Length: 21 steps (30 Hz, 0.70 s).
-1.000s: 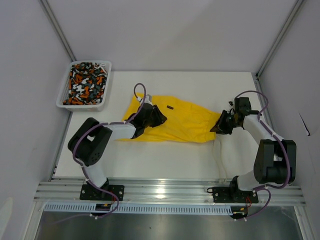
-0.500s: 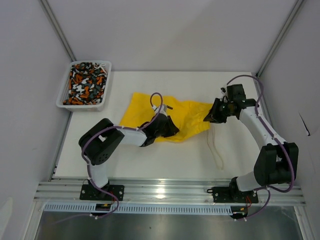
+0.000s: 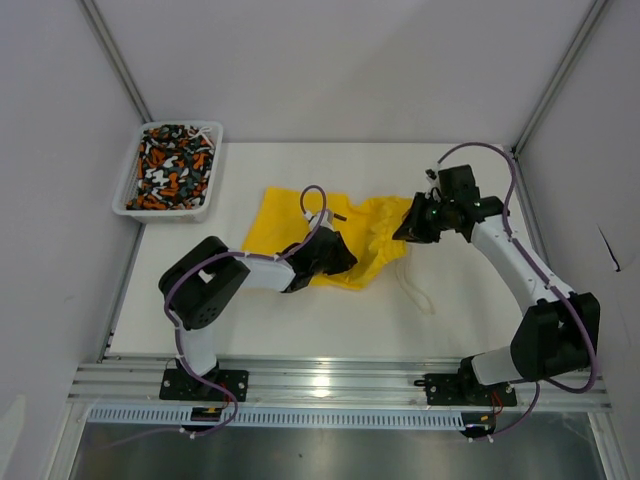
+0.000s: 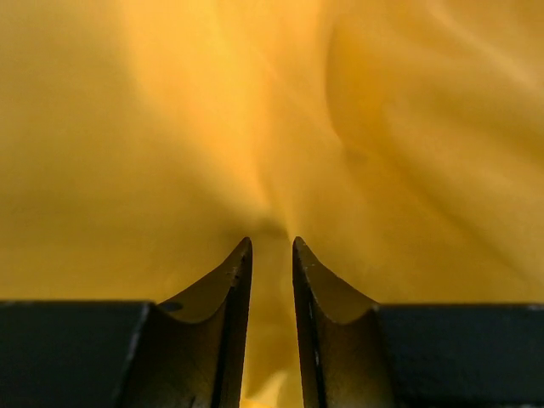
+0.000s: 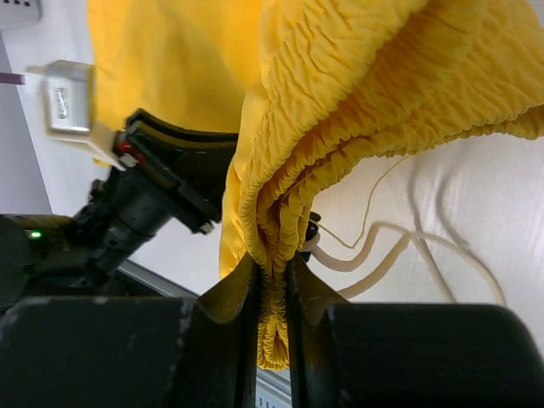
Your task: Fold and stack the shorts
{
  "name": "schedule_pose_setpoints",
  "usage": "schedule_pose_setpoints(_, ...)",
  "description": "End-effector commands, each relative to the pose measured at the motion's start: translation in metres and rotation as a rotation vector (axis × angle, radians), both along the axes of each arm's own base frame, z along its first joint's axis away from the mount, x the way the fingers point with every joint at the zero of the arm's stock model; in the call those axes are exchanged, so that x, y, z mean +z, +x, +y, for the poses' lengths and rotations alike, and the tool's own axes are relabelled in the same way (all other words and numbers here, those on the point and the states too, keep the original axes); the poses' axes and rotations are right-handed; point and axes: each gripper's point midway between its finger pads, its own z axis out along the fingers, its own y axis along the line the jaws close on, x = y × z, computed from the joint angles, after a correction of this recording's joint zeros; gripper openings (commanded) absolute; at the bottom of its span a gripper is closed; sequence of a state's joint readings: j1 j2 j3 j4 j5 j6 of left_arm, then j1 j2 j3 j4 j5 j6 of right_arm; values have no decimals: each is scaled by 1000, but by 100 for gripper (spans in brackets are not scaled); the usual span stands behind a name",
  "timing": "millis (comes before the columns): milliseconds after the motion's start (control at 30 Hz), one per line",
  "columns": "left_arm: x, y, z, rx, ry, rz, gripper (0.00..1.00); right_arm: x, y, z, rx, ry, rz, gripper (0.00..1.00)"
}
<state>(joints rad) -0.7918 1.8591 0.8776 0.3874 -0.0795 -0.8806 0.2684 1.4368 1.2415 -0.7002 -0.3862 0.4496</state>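
Observation:
The yellow shorts (image 3: 285, 215) lie crumpled mid-table, their right side bunched up. My left gripper (image 3: 345, 258) is at their near edge, shut on a pinch of yellow fabric (image 4: 382, 127) that runs between its narrow jaws (image 4: 272, 242). My right gripper (image 3: 405, 228) is shut on the gathered waistband (image 5: 340, 76), which is squeezed between its fingers (image 5: 272, 259) and lifted. The pale drawstring (image 3: 415, 290) trails on the table below it. The patterned shorts (image 3: 175, 165) sit in the white basket (image 3: 165, 210) at the far left.
The basket stands at the table's back-left corner. Grey walls and metal posts enclose the table on three sides. My left arm (image 5: 144, 204) shows close beside the hanging fabric in the right wrist view.
My right gripper has carried the waistband leftward, bunching the shorts narrower. My left gripper slid right along the near edge and narrowed onto the fabric. The drawstring dragged left.

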Motion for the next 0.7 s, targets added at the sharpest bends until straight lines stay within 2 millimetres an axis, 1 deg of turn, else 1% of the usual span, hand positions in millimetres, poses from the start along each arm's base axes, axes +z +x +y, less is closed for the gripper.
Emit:
schedule_pose_setpoints(0,18,13,-4,18,9,-54,28,2,-2,-22,-75,44,-25,2)
schedule_pose_setpoints(33,18,14,-4,20,11,-56,28,-10,-12,-26,-79,47,3,2)
schedule_pose_setpoints(100,17,14,-2,21,22,-61,28,-24,-17,-36,-94,41,25,2)
schedule_pose_setpoints(133,17,14,-1,20,27,-62,28,-39,-27,-40,-100,32,57,4)
schedule_pose_setpoints(200,16,15,1,23,42,-70,28,-53,-32,-49,-125,32,76,4)
schedule_pose_setpoints(233,16,16,3,27,47,-72,28,-68,-43,-52,-133,32,110,5)
schedule_pose_setpoints(267,16,16,3,24,56,-77,28,-72,-44,-53,-135,45,110,6)
schedule_pose_setpoints(333,17,17,5,24,68,-87,28,-81,-50,-59,-162,55,127,15)
schedule_pose_setpoints(367,17,17,6,26,74,-88,28,-89,-57,-61,-172,68,133,19)
schedule_pose_setpoints(400,18,17,7,24,78,-93,28,-92,-60,-61,-186,87,139,38)
schedule_pose_setpoints(433,18,17,8,26,82,-96,28,-94,-61,-65,-207,106,138,48)
schedule_pose_setpoints(467,19,17,7,23,79,-99,28,-100,-65,-66,-217,122,127,53)
schedule_pose_setpoints(500,19,18,8,24,79,-99,28,-101,-68,-62,-208,147,128,59)
schedule_pose_setpoints(533,20,18,7,22,78,-101,28,-103,-65,-72,-258,164,129,60)
schedule_pose_setpoints(567,19,17,7,19,79,-99,28,-104,-63,-73,-264,176,120,61)
schedule_pose_setpoints(600,19,17,7,21,79,-99,28,-108,-67,-73,-264,193,135,65)
schedule_pose_setpoints(667,18,17,7,19,82,-100,28,-111,-64,-77,-285,207,134,68)
